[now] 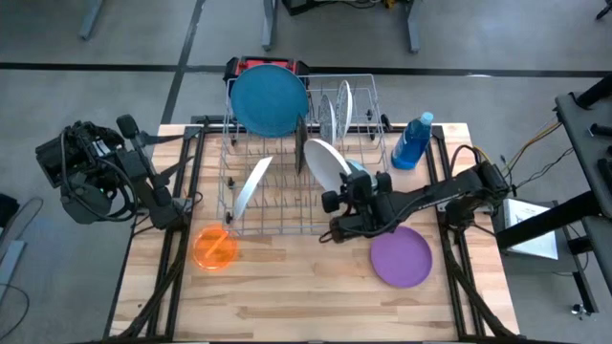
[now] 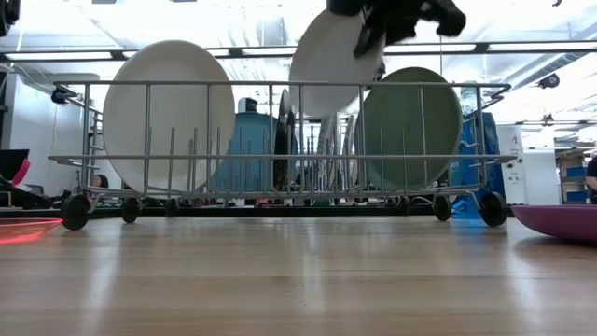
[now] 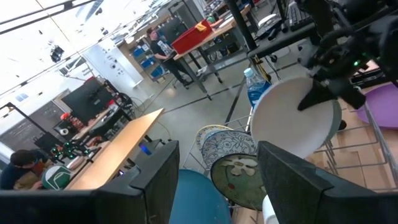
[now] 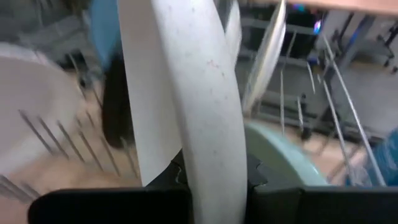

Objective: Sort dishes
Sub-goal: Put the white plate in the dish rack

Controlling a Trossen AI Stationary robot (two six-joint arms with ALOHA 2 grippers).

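Note:
My right gripper (image 1: 342, 199) is shut on a white plate (image 1: 326, 162) that stands on edge over the wire rack (image 1: 296, 215). In the low view the plate (image 2: 331, 65) is higher than the rack's other plates. These are a second white plate (image 2: 168, 112), a teal-green plate (image 2: 410, 126), a large blue plate (image 1: 270, 98) and patterned plates (image 3: 227, 146), all on edge between the wires. A purple plate (image 1: 402, 256) and a small orange plate (image 1: 214, 247) lie flat on the table. My left gripper (image 3: 217, 186) is open and empty at the table's left (image 1: 177, 205). My right gripper pinches the white plate's rim (image 4: 214, 155) between its two fingers, one on each face. In the low view it holds the plate's upper edge (image 2: 373, 42), coming from above and from the table's near right. The plate stands upright, its lower part between the rack's top wires.
A blue bottle (image 1: 413, 140) stands at the rack's far right corner. The wire rack fills the middle and far part of the table. Bare wood lies along the near edge between the orange and purple plates. People and desks show in the room beyond.

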